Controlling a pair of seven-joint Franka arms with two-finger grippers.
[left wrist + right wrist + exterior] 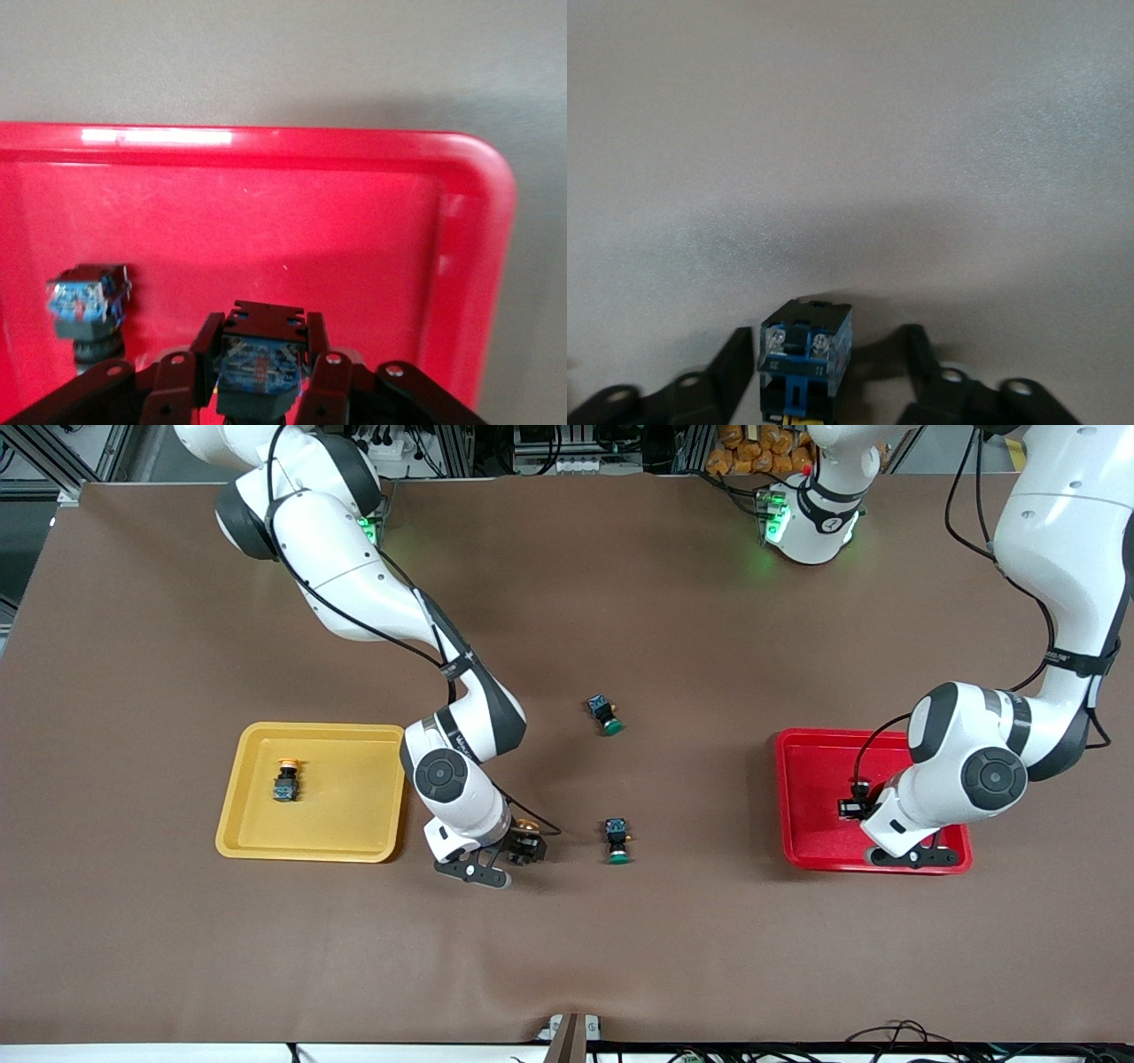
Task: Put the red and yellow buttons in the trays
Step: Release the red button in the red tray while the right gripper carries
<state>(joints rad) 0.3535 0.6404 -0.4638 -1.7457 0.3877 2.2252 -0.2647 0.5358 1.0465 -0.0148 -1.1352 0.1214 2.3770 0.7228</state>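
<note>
A yellow-capped button (529,828) lies on the brown table between the yellow tray (354,797) and a green-capped switch. My right gripper (521,850) is down around it, open: in the right wrist view one finger stands close beside the button (804,354) and the other stands apart from it. Another yellow-capped button (286,779) lies in the yellow tray. My left gripper (262,329) hangs over the red tray (354,230), shut on a black-and-blue button (260,367) whose cap is hidden. A second button (89,301) rests in that tray.
Two green-capped switches lie mid-table: one (606,716) farther from the front camera, the other (617,841) beside my right gripper (826,345). The left arm's wrist covers much of the red tray (815,779).
</note>
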